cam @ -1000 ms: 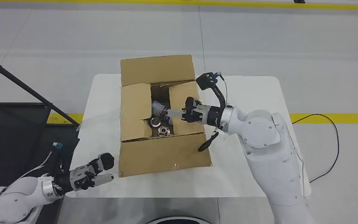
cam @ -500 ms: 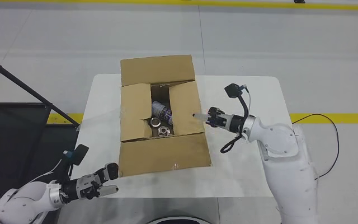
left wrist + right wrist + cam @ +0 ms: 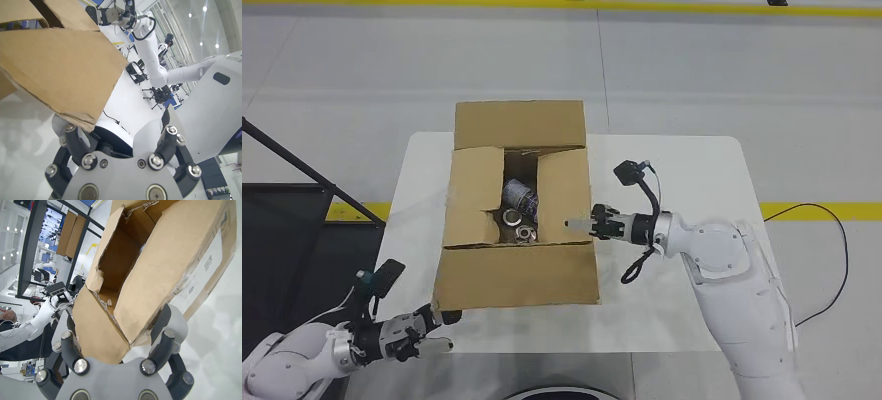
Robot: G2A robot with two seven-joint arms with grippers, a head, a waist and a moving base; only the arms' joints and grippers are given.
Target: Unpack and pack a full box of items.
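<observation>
table (image 3: 682, 290) – white, rectangular; carrying the box on its left-centre part

box (image 3: 517, 275) – brown cardboard; sitting on the table with its side flaps folded inward over part of the opening, the far flap leaning away and the near flap spreading toward the robot; showing torn flap edges and a pale label on its side wall in the right wrist view (image 3: 151, 275); reaching into the left wrist view (image 3: 56, 72) as a crumpled flap corner

right gripper (image 3: 577, 222) – sitting at the box's right side, by the near end of the right flap; pincer spread wide (image 3: 117, 315), fingers straddling the cardboard corner where two flaps meet, clamping nothing

left gripper (image 3: 445, 330) – hanging at the near-left table edge, just beside the near flap's left corner; pincer spread wide (image 3: 119, 121), carrying nothing, with the flap corner lying just beside one finger (image 3: 71, 132)

blue-and-white bottle (image 3: 522, 195) – lying inside the box, between the side flaps

round metallic items (image 3: 525, 235) – two, resting inside the box just beside the bottle, on the robot's side of it
</observation>
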